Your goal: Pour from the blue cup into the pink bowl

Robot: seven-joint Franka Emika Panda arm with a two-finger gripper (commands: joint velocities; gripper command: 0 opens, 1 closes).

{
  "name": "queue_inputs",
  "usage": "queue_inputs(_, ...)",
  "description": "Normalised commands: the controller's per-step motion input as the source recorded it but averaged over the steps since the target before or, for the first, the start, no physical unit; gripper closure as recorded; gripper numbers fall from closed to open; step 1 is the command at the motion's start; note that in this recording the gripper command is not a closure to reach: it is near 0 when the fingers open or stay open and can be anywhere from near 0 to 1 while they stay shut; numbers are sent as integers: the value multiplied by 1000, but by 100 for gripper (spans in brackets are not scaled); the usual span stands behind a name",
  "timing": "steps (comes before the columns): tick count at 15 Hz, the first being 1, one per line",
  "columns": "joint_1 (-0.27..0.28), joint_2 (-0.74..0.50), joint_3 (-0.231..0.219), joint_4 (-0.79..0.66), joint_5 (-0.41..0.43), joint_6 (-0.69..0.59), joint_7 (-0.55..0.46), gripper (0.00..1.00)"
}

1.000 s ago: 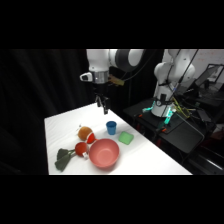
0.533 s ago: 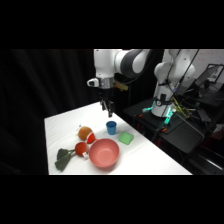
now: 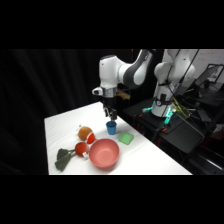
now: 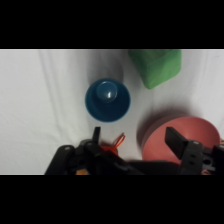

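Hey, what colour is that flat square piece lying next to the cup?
Light green. The flat square piece shows best in the wrist view, just beside the blue cup.

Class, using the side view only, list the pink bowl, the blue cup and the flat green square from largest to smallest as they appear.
1. the pink bowl, clearly the largest.
2 and 3. the green square and the blue cup look about alike in size, so I won't rank them.

green square piece (image 3: 127, 138), orange-red fruits (image 3: 85, 133)

White table (image 3: 65, 125): blue cup (image 3: 111, 128), pink bowl (image 3: 104, 153), green square (image 3: 126, 138), two orange-red fruits (image 3: 85, 133).
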Motion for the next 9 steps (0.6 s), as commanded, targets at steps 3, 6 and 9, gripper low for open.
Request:
queue_inputs(3,-5,131,62,-70,171,275,-65,0)
queue_inputs(6,-19,131,80,-66,220,260,-66,0)
queue_inputs(9,-63,147,139,-44,321,309,-180,0)
